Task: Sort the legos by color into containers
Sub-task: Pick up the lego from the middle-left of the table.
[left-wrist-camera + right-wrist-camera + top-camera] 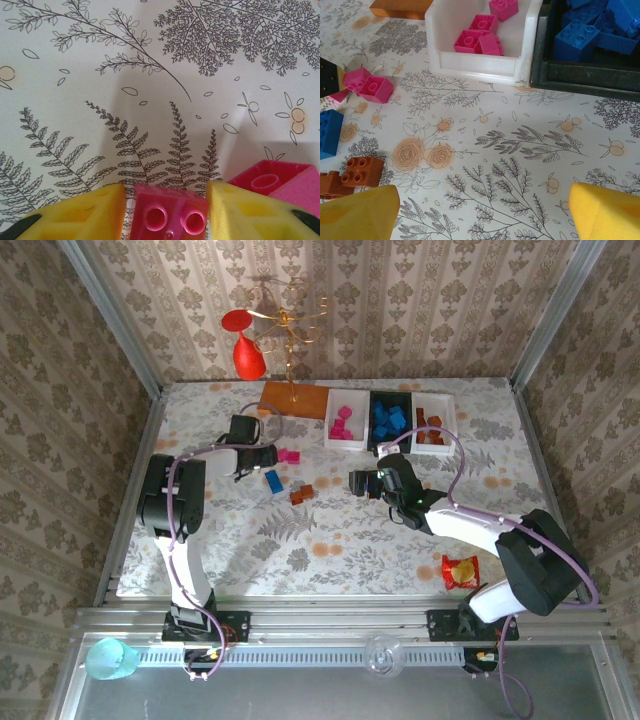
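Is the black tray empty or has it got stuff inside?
Not empty: the black tray holds a pile of blue legos.

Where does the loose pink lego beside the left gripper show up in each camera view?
Top external: the loose pink lego lies left of centre, just right of the left gripper.
Left wrist: the lego is bottom right, beside the yellow fingers.
Right wrist: it sits at the left edge, mid-height.
Shared landmark: the left gripper, part open around a second pink lego; its black tip shows at the right wrist view's left edge.
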